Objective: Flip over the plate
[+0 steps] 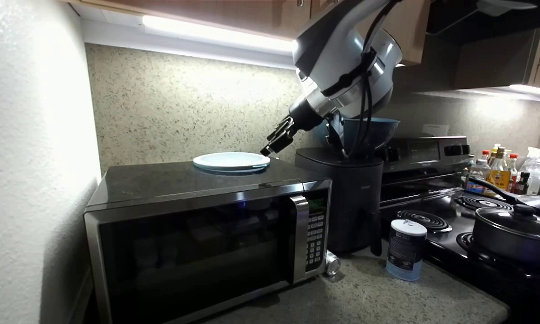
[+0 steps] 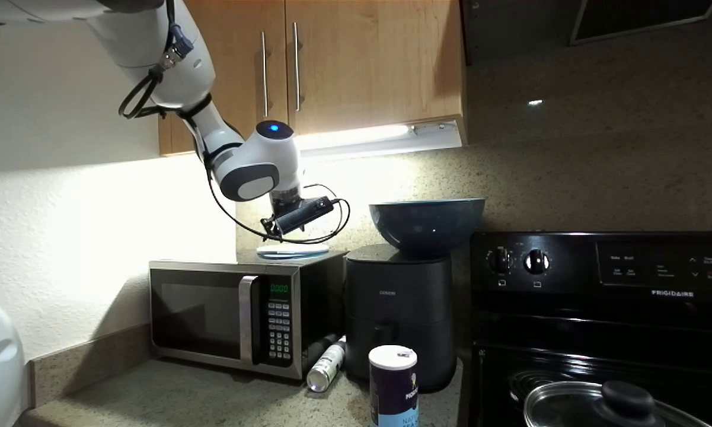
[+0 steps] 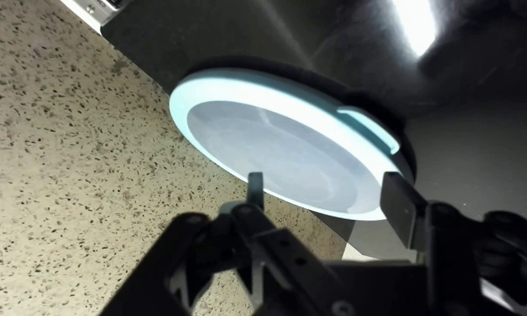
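Observation:
The plate (image 1: 231, 160) is pale blue and lies flat on top of the microwave, near the back wall. It also shows in an exterior view (image 2: 292, 251) as a thin edge. In the wrist view the plate (image 3: 285, 149) has a greyish centre, a pale rim and a thin raised strip on one side. My gripper (image 1: 270, 143) is tilted down just above and beside the plate's edge. In the wrist view the gripper (image 3: 324, 175) has its fingers wide apart, with nothing held between them. The plate lies beyond the fingertips. Whether a fingertip touches the rim I cannot tell.
The microwave (image 1: 184, 184) stands beside a black air fryer (image 2: 400, 308) with a dark teal bowl (image 2: 427, 225) on it. The speckled wall (image 3: 70, 175) is close behind the plate. Cabinets (image 2: 373, 65) hang above. A can (image 2: 327, 365) lies on its side and a salt container (image 2: 393, 379) stands near.

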{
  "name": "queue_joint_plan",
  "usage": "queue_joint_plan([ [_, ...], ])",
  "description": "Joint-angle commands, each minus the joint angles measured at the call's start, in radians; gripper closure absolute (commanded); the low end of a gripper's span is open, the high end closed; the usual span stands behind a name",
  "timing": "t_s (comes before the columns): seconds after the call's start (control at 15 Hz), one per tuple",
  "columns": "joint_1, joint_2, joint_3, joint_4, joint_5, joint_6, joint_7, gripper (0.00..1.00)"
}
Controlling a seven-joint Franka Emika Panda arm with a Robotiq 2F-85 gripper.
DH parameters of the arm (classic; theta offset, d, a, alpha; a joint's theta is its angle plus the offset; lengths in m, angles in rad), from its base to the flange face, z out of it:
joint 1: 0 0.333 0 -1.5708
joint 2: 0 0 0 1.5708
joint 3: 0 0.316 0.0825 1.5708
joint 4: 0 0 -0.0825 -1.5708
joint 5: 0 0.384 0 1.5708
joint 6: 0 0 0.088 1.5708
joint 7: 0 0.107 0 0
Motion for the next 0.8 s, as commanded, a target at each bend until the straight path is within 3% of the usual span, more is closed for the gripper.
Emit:
queue_joint_plan([
  [0.0,-0.015,-0.039,0.009,-0.02,0.057,-0.007,-0.022,0.02],
  [0.13,-0.014,-0.045,0.013,-0.014,0.103,0.045,-0.028,0.0],
  [0.2,-0.004,-0.012,0.0,0.002,0.056,0.018,0.0,0.05],
  [0.27,-0.005,-0.018,0.0,0.004,0.068,0.025,0.0,0.0],
  [0.73,-0.005,-0.027,0.0,0.004,0.073,0.026,0.0,0.0],
])
